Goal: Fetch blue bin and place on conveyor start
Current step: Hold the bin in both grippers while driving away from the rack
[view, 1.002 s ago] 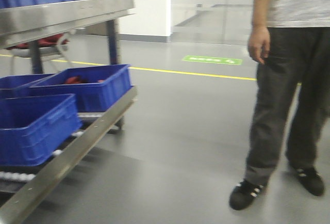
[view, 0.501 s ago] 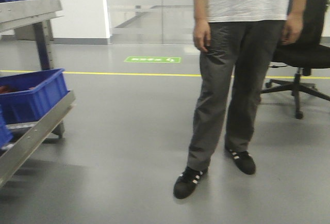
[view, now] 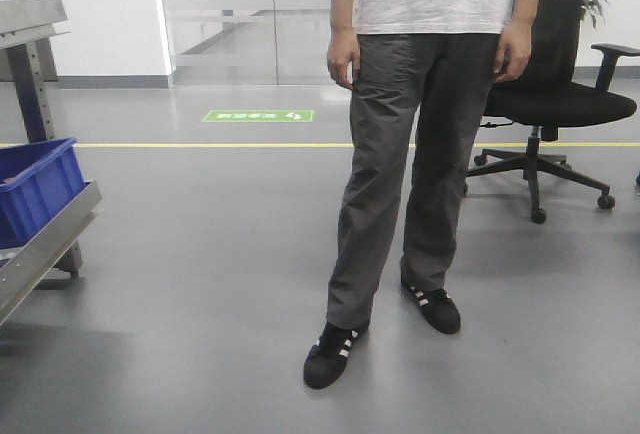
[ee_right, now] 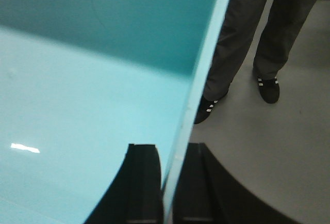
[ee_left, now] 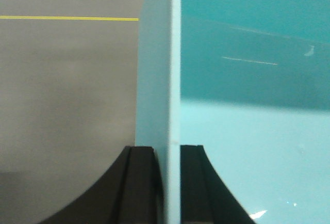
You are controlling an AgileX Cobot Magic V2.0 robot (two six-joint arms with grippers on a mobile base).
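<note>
smooth grey floor runs under the whole scene, matte with soft reflections. closest in, the left gripper has its two black fingers pressed against one upright wall of the light turquoise plastic bin. one finger sits outside and one inside, with the wall filling the gap between them. the right gripper is clamped the same way on another wall of that bin, with the bin's inside to its left and the floor to its right. the bin hangs between the two arms, above the floor. its glossy bottom catches a few small highlights and its far inner wall lies in shade.

just past the right-hand wall stands a person in dark grey trousers and a white t-shirt, arms hanging at the sides. they wear black shoes with white stripes, one foot ahead of the other. at the left edge a dark royal-blue plastic bin rests on a sloping stainless-steel rack. behind the person, to the right, is a black swivel office chair on castors. farther back a thin yellow floor line crosses the room, with a green rectangular floor sign just beyond it. a glass partition and a white wall close the far end.
</note>
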